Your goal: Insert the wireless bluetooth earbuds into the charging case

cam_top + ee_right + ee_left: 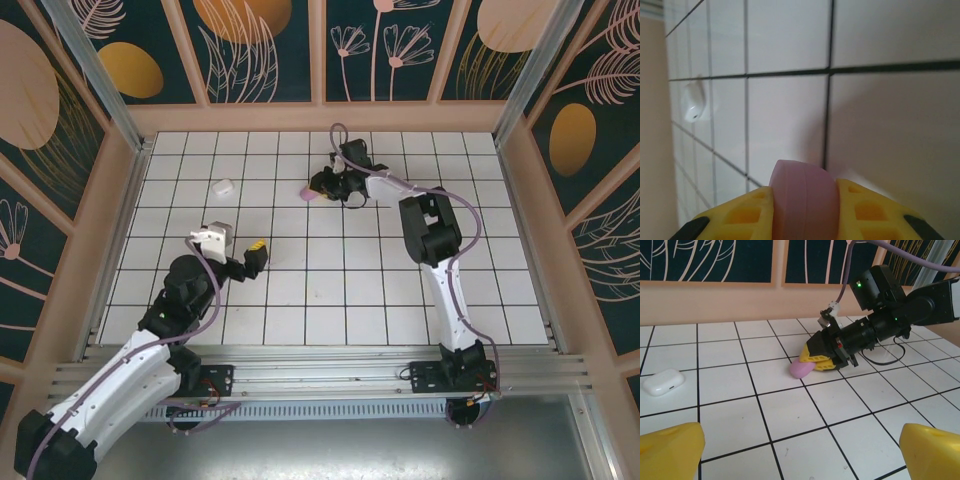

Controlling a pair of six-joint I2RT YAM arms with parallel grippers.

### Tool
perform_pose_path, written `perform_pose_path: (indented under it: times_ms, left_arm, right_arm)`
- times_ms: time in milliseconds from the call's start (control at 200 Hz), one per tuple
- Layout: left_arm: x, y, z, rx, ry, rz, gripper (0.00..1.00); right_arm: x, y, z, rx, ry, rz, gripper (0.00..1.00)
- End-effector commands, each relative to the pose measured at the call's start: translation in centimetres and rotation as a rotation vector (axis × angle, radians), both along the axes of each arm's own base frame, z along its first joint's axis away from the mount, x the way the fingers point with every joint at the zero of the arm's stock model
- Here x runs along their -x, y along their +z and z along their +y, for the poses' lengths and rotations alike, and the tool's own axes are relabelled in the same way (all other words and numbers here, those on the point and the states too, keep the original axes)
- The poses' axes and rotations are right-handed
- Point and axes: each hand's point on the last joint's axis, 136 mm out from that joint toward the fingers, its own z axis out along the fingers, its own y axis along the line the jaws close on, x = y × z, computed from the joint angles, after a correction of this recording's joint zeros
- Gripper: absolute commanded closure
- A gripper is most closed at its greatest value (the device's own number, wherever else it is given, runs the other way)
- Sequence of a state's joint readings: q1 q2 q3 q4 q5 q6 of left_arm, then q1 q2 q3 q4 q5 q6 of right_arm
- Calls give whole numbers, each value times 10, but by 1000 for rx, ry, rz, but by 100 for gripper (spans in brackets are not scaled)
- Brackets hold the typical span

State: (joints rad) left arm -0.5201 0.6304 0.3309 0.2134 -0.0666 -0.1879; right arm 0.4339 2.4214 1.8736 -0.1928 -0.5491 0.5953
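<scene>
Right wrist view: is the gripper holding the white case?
No, the right gripper is shut on the pale purple case, while the white case lies apart on the tiled table.

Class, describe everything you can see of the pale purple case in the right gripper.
The pale purple case is a smooth, rounded plastic-looking pebble with a seam across it, apparently closed. The right gripper pinches it between yellow fingers, its free end poking out low over the tiled table. Whether it touches the tiles is unclear.

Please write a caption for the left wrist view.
Right pincer grips the purple case; white case lies apart on tiles.
</scene>
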Motion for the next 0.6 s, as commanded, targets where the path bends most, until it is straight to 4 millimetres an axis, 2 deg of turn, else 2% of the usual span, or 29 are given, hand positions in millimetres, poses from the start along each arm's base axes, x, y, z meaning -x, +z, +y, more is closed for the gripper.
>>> perform_pose_path:
  times_ms: [0,105,165,290,400,455,510,596]
  left_arm:
    - [3,-9,8,-28,32,20,1]
    - [3,-11,14,-31,57,10,1]
    - [2,-11,15,-30,63,6,2]
    - [0,-10,15,-47,73,8,2]
    - [-9,-11,33,-139,174,27,1]
    - [-15,-5,41,-178,219,19,2]
    - [-22,2,44,-195,225,8,1]
    - [-35,12,49,-175,234,-2,2]
  right_arm:
    - [0,-7,-14,106,5,-12,78]
    - [3,-11,-21,144,-2,-9,69]
    - [2,-5,-26,170,-14,-24,65]
    - [-3,21,-41,239,-61,-82,53]
    - [-2,46,-57,303,-93,-138,46]
    - [0,58,-67,338,-105,-166,41]
    - [4,69,-79,376,-121,-196,27]
    - [11,89,-99,414,-154,-244,19]
